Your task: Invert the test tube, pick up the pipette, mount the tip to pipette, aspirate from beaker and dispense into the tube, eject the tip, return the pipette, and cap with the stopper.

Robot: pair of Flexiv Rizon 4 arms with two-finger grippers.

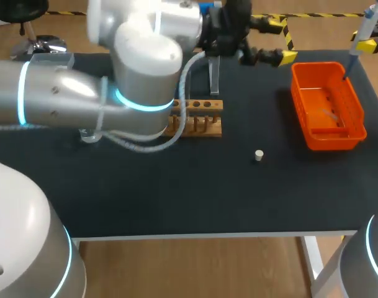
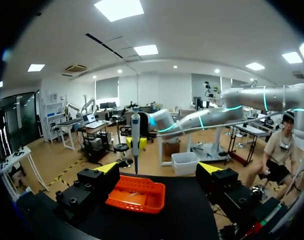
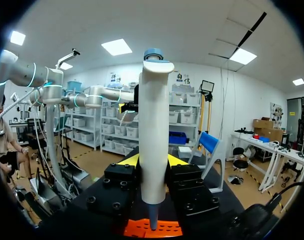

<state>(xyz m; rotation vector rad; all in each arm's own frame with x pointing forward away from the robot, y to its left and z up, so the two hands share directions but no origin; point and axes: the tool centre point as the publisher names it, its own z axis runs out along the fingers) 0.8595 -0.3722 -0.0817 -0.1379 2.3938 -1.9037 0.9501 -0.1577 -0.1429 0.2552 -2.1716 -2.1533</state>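
Right gripper [image 3: 152,162]: fingers closed on the white body of the pipette [image 3: 154,135] from both sides, holding it upright. In the head view this gripper sits at the table's far right corner and is mostly cut off. The pipette [image 1: 358,42] hangs over the far end of the orange tray [image 1: 328,133]. Its narrow lower end points down into the tray, but whether a tip is mounted cannot be made out. A pale shape lies in the tray, too faint to identify.

Left gripper [image 2: 158,170]: fingers spread wide, nothing between them, facing the tray [image 2: 137,197] and the pipette [image 2: 136,132] across the table [image 2: 186,215]. From above it is near the far edge, about midway along.

Left arm [image 1: 83,93]: crosses the left half of the table and hides much of it. Only a sliver of the beaker [image 1: 86,135] shows beneath it, near the left edge.

Wooden rack [image 1: 200,119]: toward the far edge, left end hidden behind the arm's cable. The test tube [image 1: 213,77] stands upright at its back. Which end is up cannot be told.

Stopper [image 1: 258,155]: alone near the table's middle, well apart from the rack and the tray.
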